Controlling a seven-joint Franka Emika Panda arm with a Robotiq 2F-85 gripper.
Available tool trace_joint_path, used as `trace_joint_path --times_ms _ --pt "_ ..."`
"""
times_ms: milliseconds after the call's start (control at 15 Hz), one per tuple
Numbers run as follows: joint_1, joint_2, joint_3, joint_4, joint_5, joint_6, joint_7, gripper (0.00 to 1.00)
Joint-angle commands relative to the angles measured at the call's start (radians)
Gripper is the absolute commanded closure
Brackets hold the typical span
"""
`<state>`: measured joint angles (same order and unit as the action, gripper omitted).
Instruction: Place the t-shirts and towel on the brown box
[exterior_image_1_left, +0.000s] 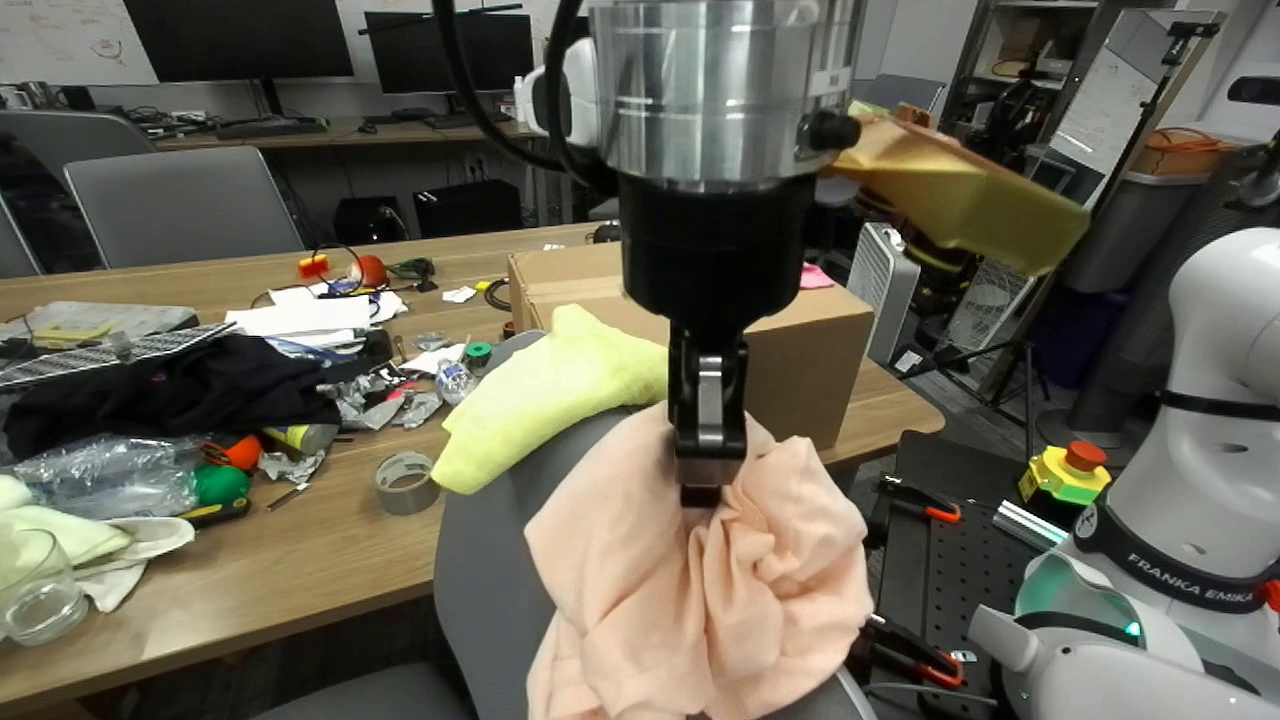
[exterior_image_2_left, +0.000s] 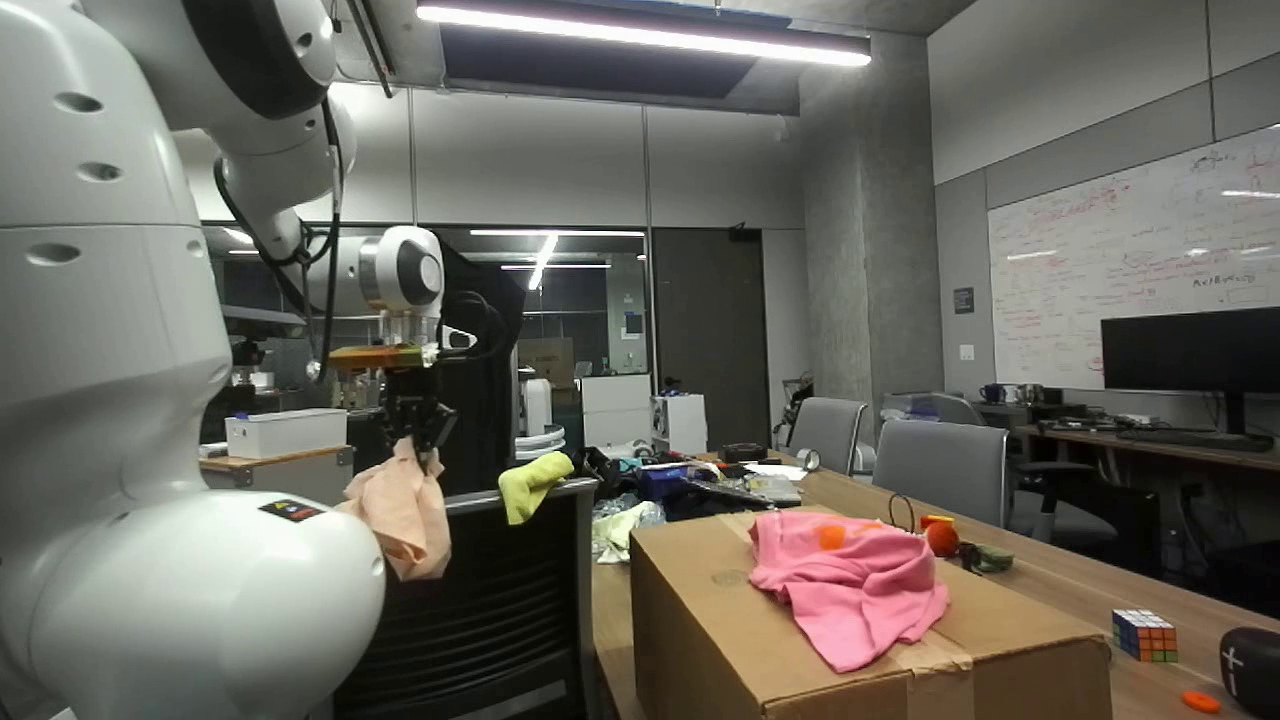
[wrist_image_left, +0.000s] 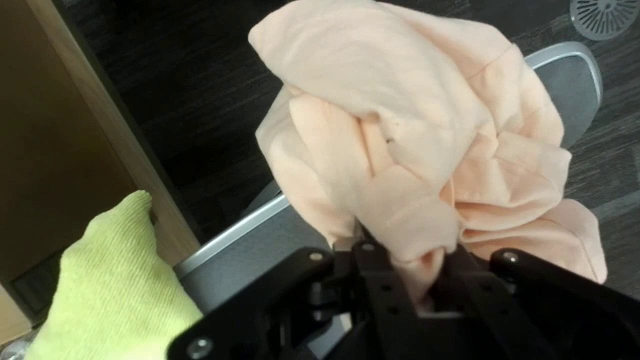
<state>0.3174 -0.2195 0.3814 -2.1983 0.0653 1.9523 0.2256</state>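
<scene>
- Claw (exterior_image_1_left: 700, 490): gripping the peach cloth (wrist_image_left: 400, 110), which hangs below it, long axis near upright.
- Under the claw: grey chair back (exterior_image_1_left: 490, 600).
- Near the claw: yellow cloth (exterior_image_1_left: 555, 390) draped over the chair back's top edge, long axis slanting.
- Farther from it: brown box (exterior_image_2_left: 760, 640) on the wooden table (exterior_image_1_left: 330, 570), pink cloth (exterior_image_2_left: 850, 590) on top.
- Farthest from it: whiteboard (exterior_image_2_left: 1090, 260), concrete pillar (exterior_image_2_left: 880, 200).

The peach cloth (wrist_image_left: 425, 135) looks matt, the yellow towel (wrist_image_left: 115, 280) ribbed. The brown box (exterior_image_2_left: 710, 595) is matt cardboard, the table (exterior_image_1_left: 330, 550) smooth wood.
</scene>
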Motion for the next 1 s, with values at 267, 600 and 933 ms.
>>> trace_joint_path --times_ms 267,600,933 --pt "0.004 -0.145 0.023 0.0 -0.075 0.05 0.036 0.96" --pt "-0.008 -0.187 0.028 0.056 -0.085 0.03 0.05 0.96" --pt "-0.03 -0.176 0.035 0.137 -0.134 0.023 0.082 0.96"
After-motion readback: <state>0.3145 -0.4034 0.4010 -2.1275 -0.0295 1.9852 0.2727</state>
